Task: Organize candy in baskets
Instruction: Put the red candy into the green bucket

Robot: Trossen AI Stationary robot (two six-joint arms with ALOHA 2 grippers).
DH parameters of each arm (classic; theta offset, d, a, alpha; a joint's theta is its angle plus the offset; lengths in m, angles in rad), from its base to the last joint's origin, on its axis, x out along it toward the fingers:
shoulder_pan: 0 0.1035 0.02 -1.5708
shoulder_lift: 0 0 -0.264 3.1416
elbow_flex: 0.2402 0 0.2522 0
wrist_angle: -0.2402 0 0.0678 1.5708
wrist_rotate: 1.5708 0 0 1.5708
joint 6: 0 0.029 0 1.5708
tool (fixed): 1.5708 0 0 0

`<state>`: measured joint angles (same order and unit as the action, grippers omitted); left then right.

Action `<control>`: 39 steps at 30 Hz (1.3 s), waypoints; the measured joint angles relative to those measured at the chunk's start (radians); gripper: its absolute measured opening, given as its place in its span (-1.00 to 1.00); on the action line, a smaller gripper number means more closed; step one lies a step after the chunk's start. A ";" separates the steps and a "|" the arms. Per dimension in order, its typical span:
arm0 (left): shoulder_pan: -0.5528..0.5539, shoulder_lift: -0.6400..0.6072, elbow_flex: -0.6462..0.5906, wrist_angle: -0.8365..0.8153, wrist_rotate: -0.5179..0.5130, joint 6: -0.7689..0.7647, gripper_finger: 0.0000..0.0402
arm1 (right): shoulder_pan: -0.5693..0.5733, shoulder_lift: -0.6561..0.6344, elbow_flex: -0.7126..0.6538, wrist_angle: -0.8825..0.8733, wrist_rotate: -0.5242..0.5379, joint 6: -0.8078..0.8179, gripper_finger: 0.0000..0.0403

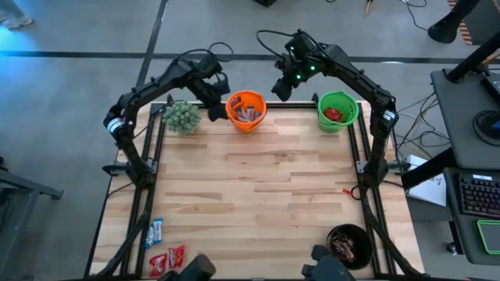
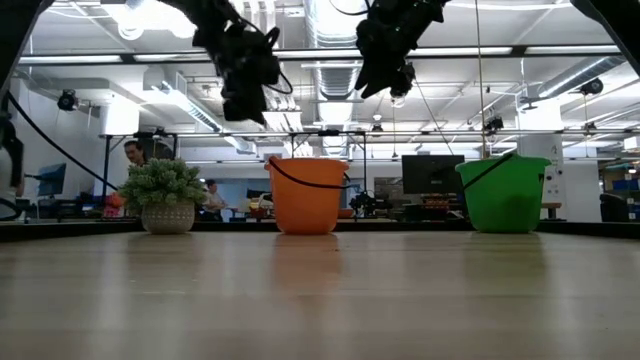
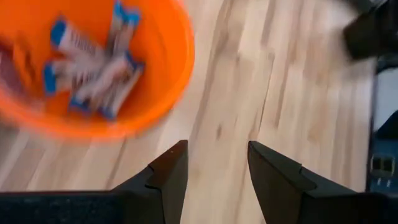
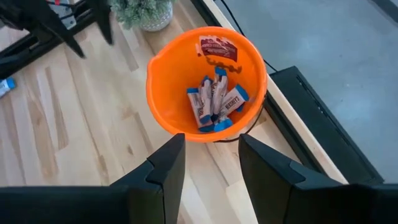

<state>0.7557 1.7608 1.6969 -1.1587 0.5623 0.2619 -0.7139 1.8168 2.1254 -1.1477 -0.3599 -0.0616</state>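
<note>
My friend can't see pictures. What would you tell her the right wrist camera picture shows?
An orange basket on a wooden table holds several blue-and-white candy bars and one red candy. The right gripper hangs open above it, empty. A small potted plant stands nearby.

Seen level across the wooden table (image 2: 320,300), three things stand in a row along its far edge: a fuzzy grey-green plant (image 2: 162,185) in a pale pot toward the left, an orange basket (image 2: 306,195) near the middle and a green basket (image 2: 503,193) toward the right, each well apart from the next. The left gripper (image 2: 243,75) hangs high between plant and orange basket; the right gripper (image 2: 385,55) hangs between the two baskets. A person (image 2: 133,153) shows in the room behind the plant.
</note>
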 joint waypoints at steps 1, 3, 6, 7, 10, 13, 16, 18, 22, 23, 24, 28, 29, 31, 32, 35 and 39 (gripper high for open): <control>-0.007 -0.001 0.024 -0.059 -0.037 0.001 -0.26 | 0.000 0.000 0.000 0.000 0.000 -0.008 -0.31; -0.025 -0.007 0.065 -0.158 -0.110 -0.010 -0.26 | 0.000 0.000 0.000 0.000 0.000 -0.022 -0.32; -0.055 -0.017 0.098 -0.273 -0.184 -0.053 -0.26 | 0.000 0.000 0.000 0.000 0.000 -0.029 -0.32; -0.065 -0.022 0.102 -0.298 -0.197 -0.074 -0.26 | 0.000 0.000 0.000 0.000 0.000 -0.034 -0.31; -0.106 -0.042 0.101 -0.354 -0.245 -0.133 -0.26 | 0.000 0.000 0.000 -0.002 0.002 -0.062 -0.30; -0.153 -0.063 0.094 -0.396 -0.300 -0.185 -0.26 | 0.000 0.000 0.000 -0.002 0.003 -0.071 -0.29; -0.205 -0.086 0.087 -0.408 -0.318 -0.230 -0.26 | 0.000 0.000 0.000 -0.002 0.003 -0.078 -0.30; -0.242 -0.105 0.084 -0.412 -0.318 -0.256 -0.26 | 0.000 0.000 0.000 -0.002 0.003 -0.086 -0.31; -0.312 -0.131 0.076 -0.412 -0.325 -0.293 -0.26 | 0.000 0.000 0.000 -0.002 0.004 -0.094 -0.33; -0.328 -0.139 0.073 -0.412 -0.340 -0.303 -0.26 | 0.000 0.000 0.000 -0.003 0.004 -0.093 -0.33; -0.344 -0.148 0.069 -0.412 -0.350 -0.312 -0.26 | 0.000 0.000 0.000 -0.004 0.004 -0.091 -0.33; -0.403 -0.192 0.043 -0.413 -0.373 -0.357 -0.26 | 0.000 0.000 0.000 -0.024 0.004 -0.076 -0.31; -0.415 -0.201 0.038 -0.413 -0.374 -0.369 -0.26 | 0.000 0.000 0.000 -0.035 0.004 -0.074 -0.31; -0.443 -0.221 0.029 -0.412 -0.383 -0.391 -0.26 | 0.000 0.000 0.000 -0.055 0.004 -0.073 -0.31; -0.457 -0.234 0.024 -0.413 -0.393 -0.402 -0.26 | 0.000 0.000 0.000 -0.067 0.004 -0.073 -0.32; -0.502 -0.276 -0.002 -0.413 -0.408 -0.426 -0.26 | 0.000 0.000 0.000 -0.104 0.004 -0.069 -0.33; -0.573 -0.343 -0.070 -0.412 -0.408 -0.488 -0.26 | 0.006 0.000 0.000 -0.145 0.004 -0.039 -0.34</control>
<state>0.1828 1.4175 1.6273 -1.5711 0.1547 -0.2258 -0.7081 1.8164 2.1254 -1.2922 -0.3557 -0.1006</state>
